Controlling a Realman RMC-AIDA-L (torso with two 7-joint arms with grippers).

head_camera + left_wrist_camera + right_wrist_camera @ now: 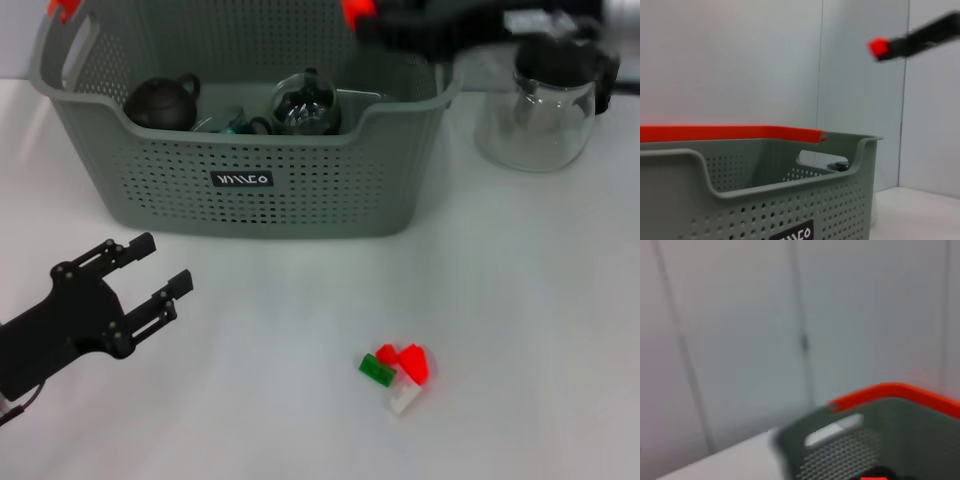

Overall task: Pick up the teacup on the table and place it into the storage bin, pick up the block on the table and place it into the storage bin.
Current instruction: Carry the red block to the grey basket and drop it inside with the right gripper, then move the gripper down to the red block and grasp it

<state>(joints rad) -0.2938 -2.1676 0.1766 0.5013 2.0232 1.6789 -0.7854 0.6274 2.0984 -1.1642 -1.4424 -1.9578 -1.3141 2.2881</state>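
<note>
Grey-green plastic, pierced all over with small round holes: one storage bin (300,200), rectangular with rounded corners and cut-out handles, standing at the back of a smooth white table (520,300). On its front, one small dark label (241,179) with white lettering; on the far left corner, an orange clip (62,8).

Inside the bin, three things. One round dark matte teapot (160,100), one round clear glass pot (305,100), and between them one small teal cup (235,122), mostly hidden.

Just beside the bin on the right, one clear glass jug (545,120) with a black lid.

On the table, well in front of the bin, one small heap of blocks (400,370): glossy red, green and white pieces touching each other, exact number hard to tell.

Right gripper (375,22) up above the bin's back rim, dark and blurred, closed around one red block (878,46) held in the air.

Left gripper (165,262) low over the table's near left, black, two fingers spread wide apart, nothing between them, well apart from the heap.
</note>
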